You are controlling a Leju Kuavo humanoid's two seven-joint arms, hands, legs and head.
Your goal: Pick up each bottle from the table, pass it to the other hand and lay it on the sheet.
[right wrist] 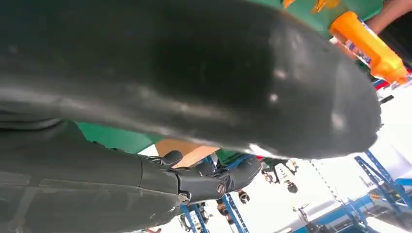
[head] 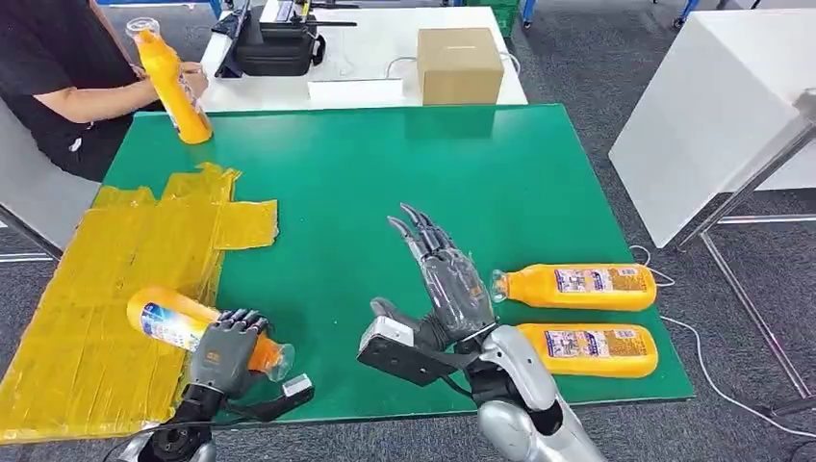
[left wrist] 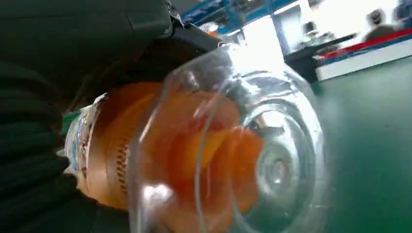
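The left hand grips an orange bottle lying across the right edge of the yellow sheet, cap toward the green counter. The right hand hovers with fingers spread, apparently holding nothing, beside two more bottles lying at the counter's right.

orange bottle: clear cap, held on its side at sheet edge | two orange bottles: laid side by side at desk's right | yellow sheet: spread, crumpled, at left
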